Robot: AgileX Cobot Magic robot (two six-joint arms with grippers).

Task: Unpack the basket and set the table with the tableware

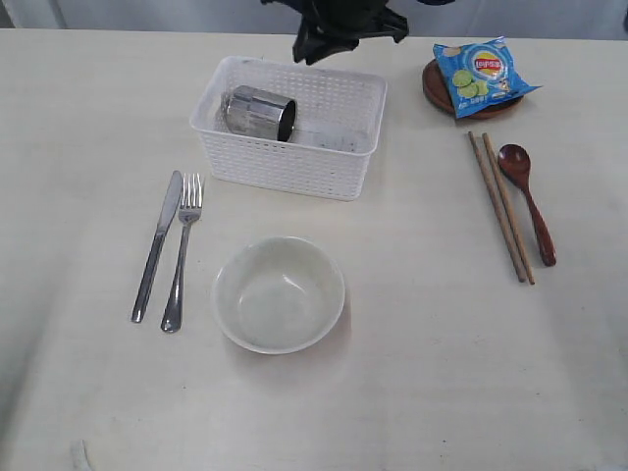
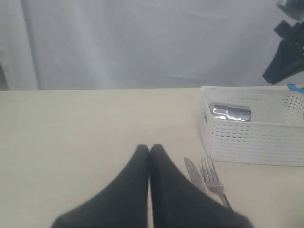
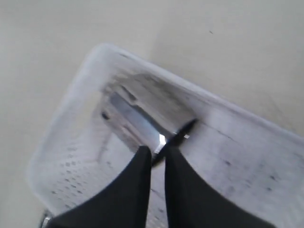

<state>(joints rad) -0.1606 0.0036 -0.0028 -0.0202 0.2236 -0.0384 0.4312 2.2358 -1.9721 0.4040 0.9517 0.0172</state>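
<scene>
Though blurred over the basket [image 3: 71, 156], right gripper [image 3: 157, 153] barely parted, empty; left gripper [image 2: 149, 148] closed, empty.

Matte black left gripper [image 2: 149, 151] and right gripper [image 3: 157, 154]: smooth fingers [image 2: 128, 190] tapering to narrow tips. Black angular arm housing [image 1: 339, 27].

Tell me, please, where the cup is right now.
In the exterior view the cup lies on its side in the left half of the basket, beyond the knife and fork.
</scene>
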